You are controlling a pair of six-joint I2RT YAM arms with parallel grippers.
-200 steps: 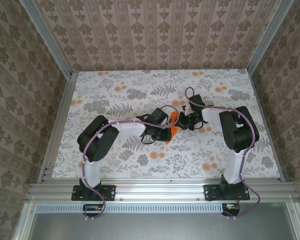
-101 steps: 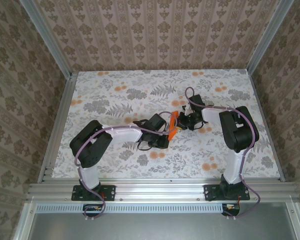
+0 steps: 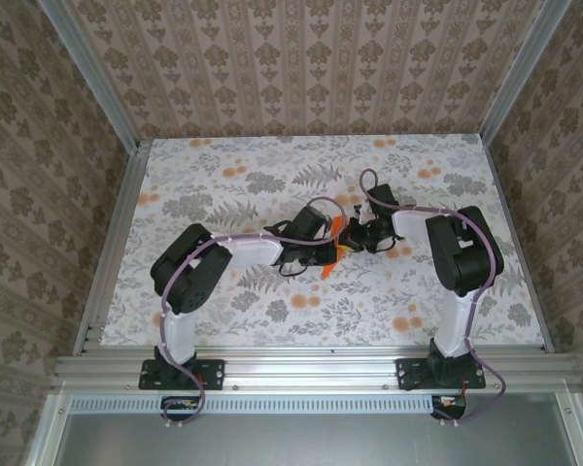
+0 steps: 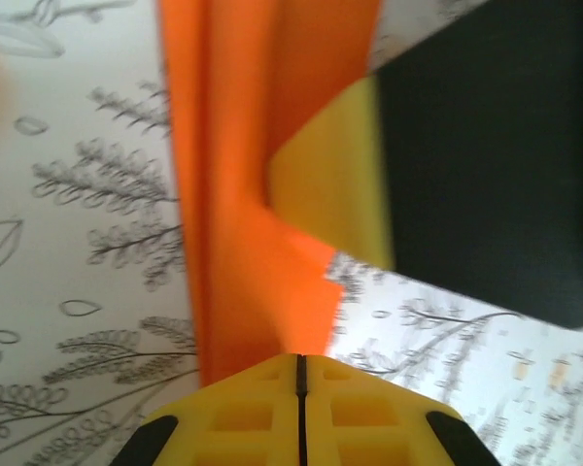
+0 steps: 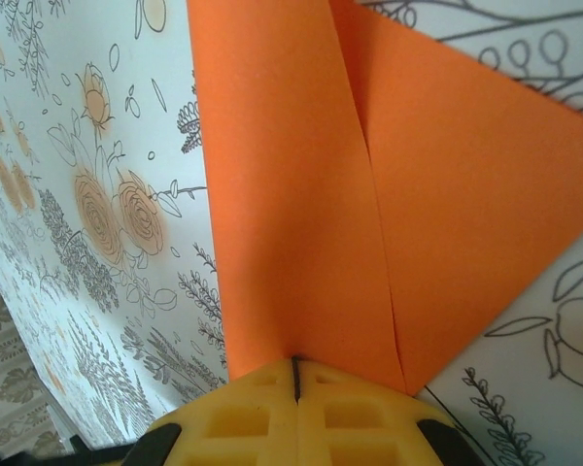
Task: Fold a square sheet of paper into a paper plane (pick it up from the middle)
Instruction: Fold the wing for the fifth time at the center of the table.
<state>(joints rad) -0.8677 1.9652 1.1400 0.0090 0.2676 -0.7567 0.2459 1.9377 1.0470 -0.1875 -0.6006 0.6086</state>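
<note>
Orange paper is the reference item: the sheet of paper (image 5: 291,194) sits over the middle of the table (image 3: 223,175), between the two arms, and it is no longer a flat square. On the near-left side of the sheet, the left gripper (image 4: 299,361) has its yellow jaws closed to a narrow gap, pinching the sheet's lower edge. The left wrist view shows several stacked layers with lengthwise creases running away from that grip. On the far-right side of the sheet, the right gripper (image 5: 294,367) is likewise clamped on the paper. From its jaws one long crease runs outward, and a pointed corner lies to one side of it. Whether the sheet touches the table cannot be determined. Assessment: pick-up and the first lengthwise folds appear complete. The shape is not yet a narrow dart, so the wing folds, a final flattening of the creases and the release are judged to be outstanding.
</note>
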